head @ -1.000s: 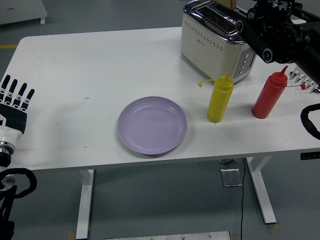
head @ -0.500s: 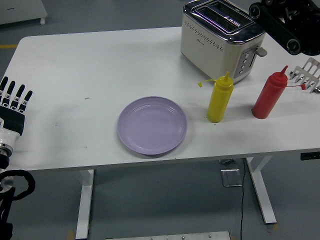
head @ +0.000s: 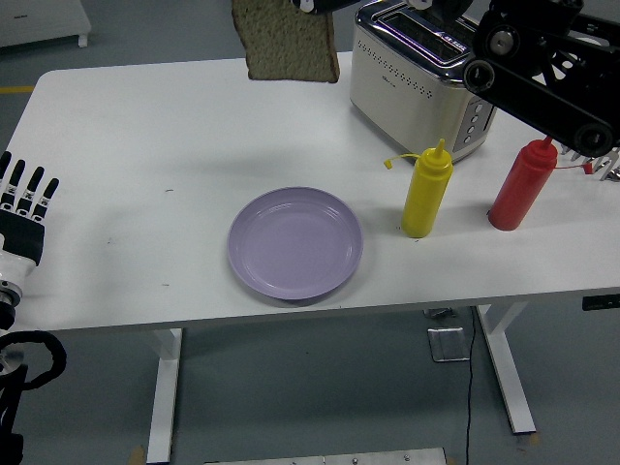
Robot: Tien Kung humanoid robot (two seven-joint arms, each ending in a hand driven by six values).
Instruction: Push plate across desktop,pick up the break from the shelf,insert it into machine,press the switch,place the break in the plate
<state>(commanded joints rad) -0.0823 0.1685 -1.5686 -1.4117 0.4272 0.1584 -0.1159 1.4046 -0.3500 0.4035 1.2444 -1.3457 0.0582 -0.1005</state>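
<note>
Carried left since before, bread slice (head: pixel 288 41) hangs from right hand (head: pixel 325 5); left hand (head: pixel 23 208) fingers extended.

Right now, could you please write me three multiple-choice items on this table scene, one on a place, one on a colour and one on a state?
1. Where does the plate lie?
A. Near the table's front edge, left of the yellow bottle
B. Behind the toaster
C. Under the red bottle

2. What colour is the plate?
A. Green
B. Lilac
C. Orange

3. What is the state of the slice of bread?
A. Lying on the plate
B. Sunk in the toaster slot
C. Held up in the air at the picture's top, over the table's far part

Answers:
1 A: the plate sits by the near edge, with the yellow bottle to its right.
2 B: its surface is pale purple.
3 C: the bread hangs above the far edge, left of the toaster, and the plate holds nothing.
</note>
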